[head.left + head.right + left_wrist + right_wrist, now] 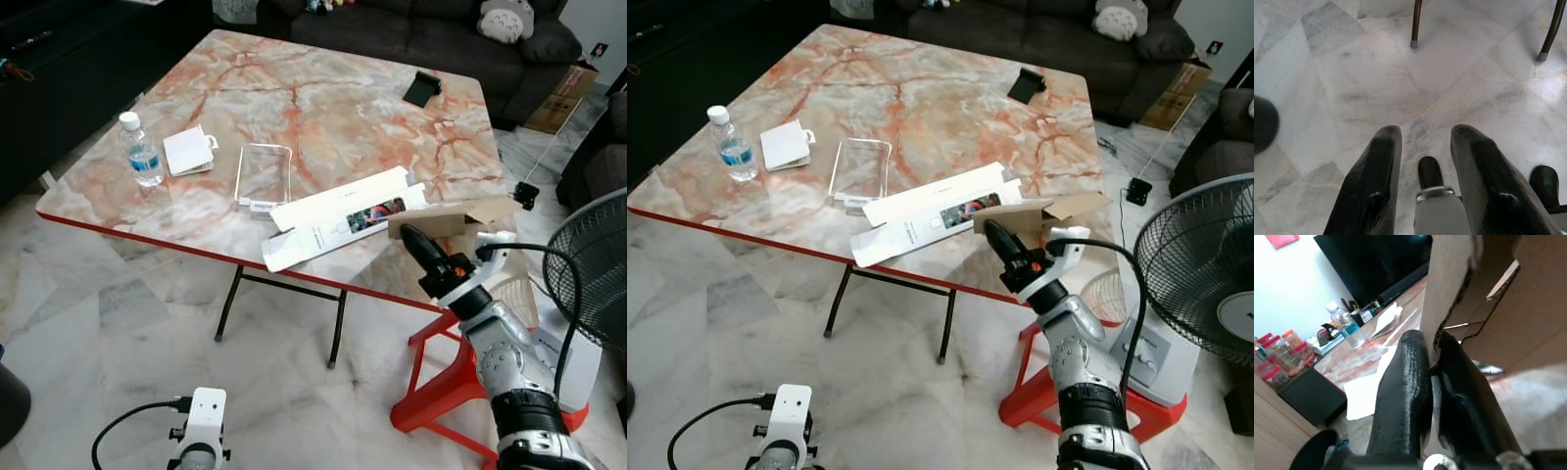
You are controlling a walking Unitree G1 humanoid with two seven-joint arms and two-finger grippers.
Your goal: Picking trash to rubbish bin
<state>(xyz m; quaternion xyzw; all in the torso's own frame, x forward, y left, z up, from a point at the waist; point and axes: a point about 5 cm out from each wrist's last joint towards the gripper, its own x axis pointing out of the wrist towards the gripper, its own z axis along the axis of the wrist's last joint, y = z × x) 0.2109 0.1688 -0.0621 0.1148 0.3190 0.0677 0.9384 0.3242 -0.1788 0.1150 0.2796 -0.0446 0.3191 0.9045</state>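
Cardboard box [460, 217] sits at table [323, 108] edge w/ a flap pinched tight in right gripper [1432, 360]. Lift slow & level so it won't tear or drag the white box [343, 217] beside it. Left gripper [1425, 142] hangs wide, idle.

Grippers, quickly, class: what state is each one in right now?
Left gripper: open, holding nothing, hanging over the floor.
Right gripper: fingers closed on the cardboard piece at the table edge.

The left gripper [1422, 142] hangs over the marble floor [1352, 88], its fingers [1374, 181] parted. Two dark table legs [1416, 22] stand at twelve and two o'clock.
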